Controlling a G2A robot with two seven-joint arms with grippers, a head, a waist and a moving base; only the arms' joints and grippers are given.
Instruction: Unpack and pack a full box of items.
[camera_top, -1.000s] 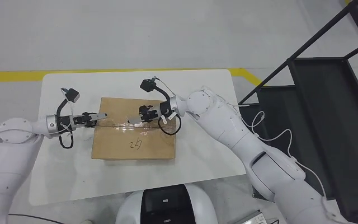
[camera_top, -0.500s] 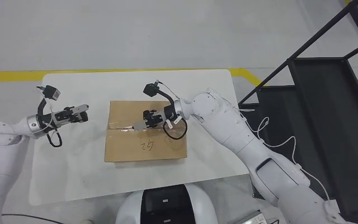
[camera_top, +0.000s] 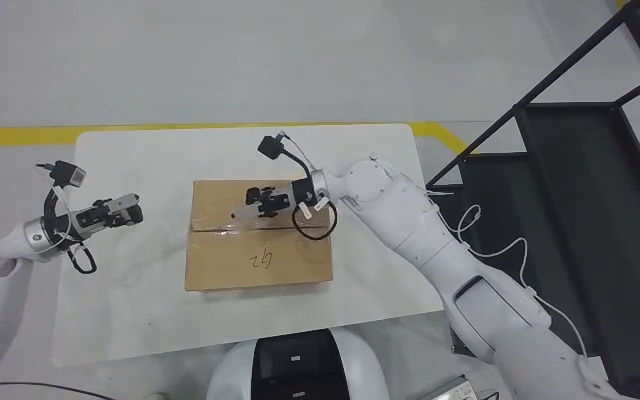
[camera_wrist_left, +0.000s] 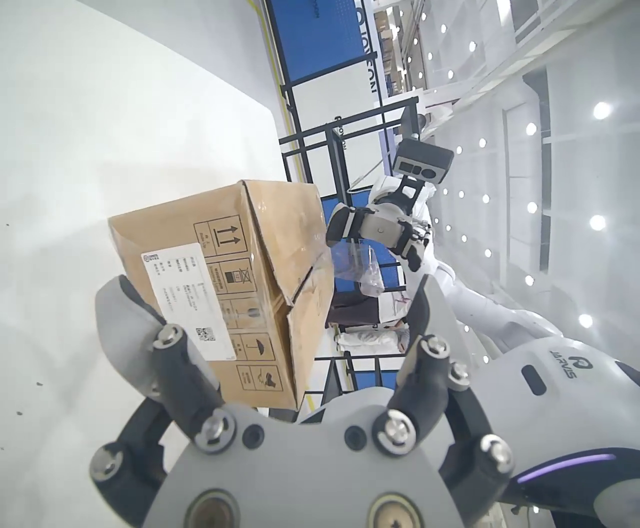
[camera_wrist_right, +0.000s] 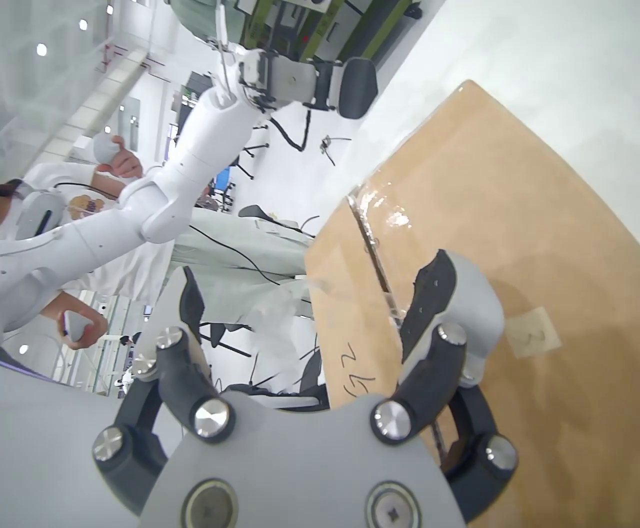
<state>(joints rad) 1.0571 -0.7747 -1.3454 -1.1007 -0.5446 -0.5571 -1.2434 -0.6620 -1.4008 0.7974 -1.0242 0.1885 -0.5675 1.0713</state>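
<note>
A closed cardboard box (camera_top: 260, 250) with a handwritten mark lies at the middle of the white table (camera_top: 130, 310). My right gripper (camera_top: 247, 210) hovers over the box's top seam, fingers spread apart. A crumpled strip of clear tape (camera_wrist_right: 295, 300) hangs between them, lifted off the seam (camera_wrist_right: 372, 250). The left wrist view shows that tape (camera_wrist_left: 362, 267) dangling from the right gripper (camera_wrist_left: 380, 240) above the box (camera_wrist_left: 240, 280). My left gripper (camera_top: 128, 211) is open and empty, out to the box's left and apart from it, pointing toward its labelled end; its fingers (camera_wrist_left: 150, 325) frame the box.
A black metal stair frame (camera_top: 560, 160) stands off the table's right side. A yellow floor line (camera_top: 440, 130) runs behind the table. Bare tabletop lies left of and in front of the box.
My left gripper has pulled back to the left, away from the box end. The box has slid a little to the right. My right gripper stays over the seam with the tape.
</note>
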